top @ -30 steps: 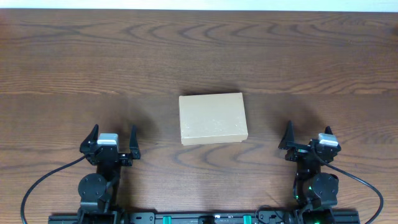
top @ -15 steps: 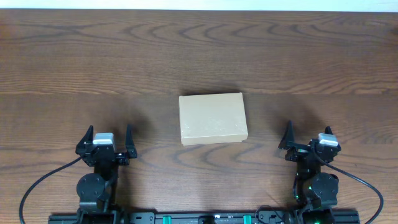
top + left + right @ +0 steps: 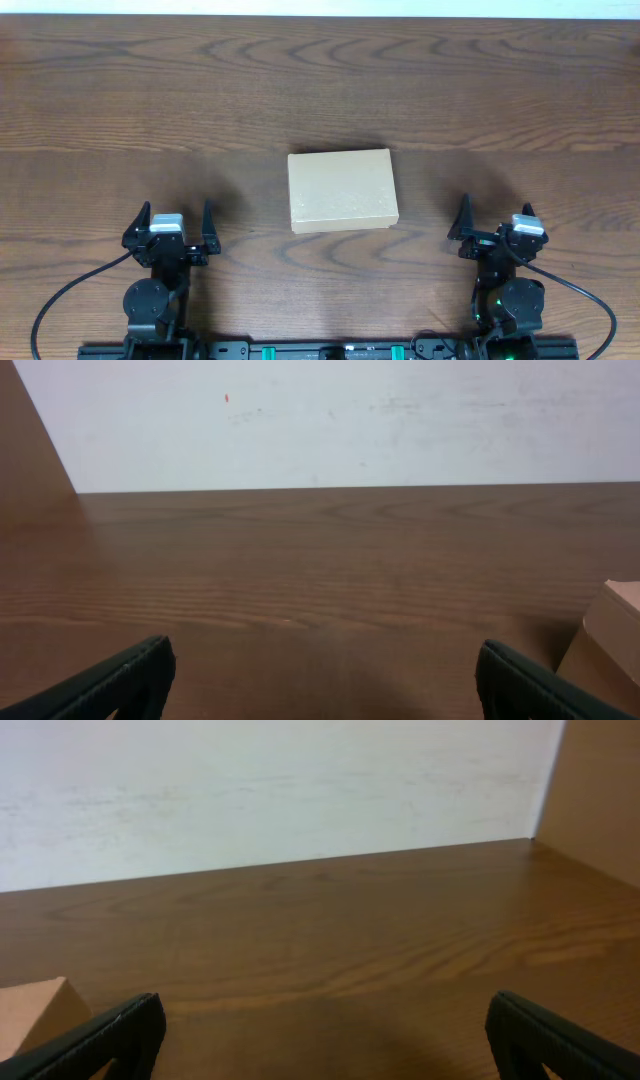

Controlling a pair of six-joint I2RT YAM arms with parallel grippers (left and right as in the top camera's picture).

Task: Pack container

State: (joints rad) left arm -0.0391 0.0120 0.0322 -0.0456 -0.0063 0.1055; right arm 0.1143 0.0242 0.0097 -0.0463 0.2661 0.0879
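Observation:
The container (image 3: 342, 190) is a plain tan cardboard box with its flap lid shut, lying at the middle of the wooden table. Its corner shows at the right edge of the left wrist view (image 3: 615, 622) and at the left edge of the right wrist view (image 3: 35, 1010). My left gripper (image 3: 168, 222) is open and empty near the front edge, left of the box. My right gripper (image 3: 496, 221) is open and empty near the front edge, right of the box. Both are apart from the box.
The brown wooden table (image 3: 320, 90) runs to a white wall at the back. Black cables loop from both arm bases at the front edge. No pens or tape roll are in view.
My left gripper has shifted slightly to the left from one second ago. The box and the right gripper have not moved.

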